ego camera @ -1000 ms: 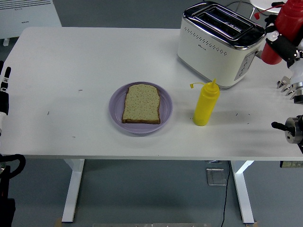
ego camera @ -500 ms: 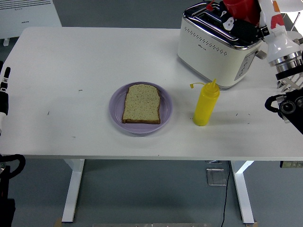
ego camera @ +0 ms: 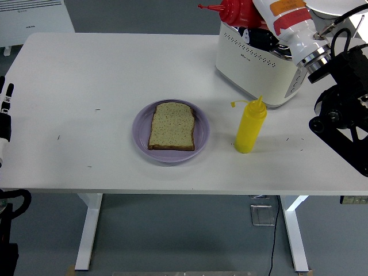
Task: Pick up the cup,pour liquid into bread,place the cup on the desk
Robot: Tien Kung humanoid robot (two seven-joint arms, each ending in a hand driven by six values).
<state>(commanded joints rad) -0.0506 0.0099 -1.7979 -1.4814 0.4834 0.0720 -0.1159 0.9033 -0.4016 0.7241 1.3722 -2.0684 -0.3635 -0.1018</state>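
A slice of brown bread (ego camera: 172,126) lies on a round purple plate (ego camera: 201,133) in the middle of the white table (ego camera: 86,75). No cup is in view. My right hand (ego camera: 257,35) is raised at the top of the picture, over the toaster, shut on a red squeeze bottle (ego camera: 237,10). The bottle is tipped on its side with its nozzle pointing left. It is up and to the right of the bread, well apart from it. My left arm (ego camera: 4,115) rests at the left edge.
A white and chrome toaster (ego camera: 256,69) stands at the back right, partly hidden by my right arm. A yellow squeeze bottle (ego camera: 250,125) stands upright just right of the plate. A white heater (ego camera: 34,17) sits beyond the table's far left corner.
My right arm has swung from the right edge up and leftward, carrying the red bottle over the toaster and tipping it towards the left. Bread, plate and yellow bottle have not moved.
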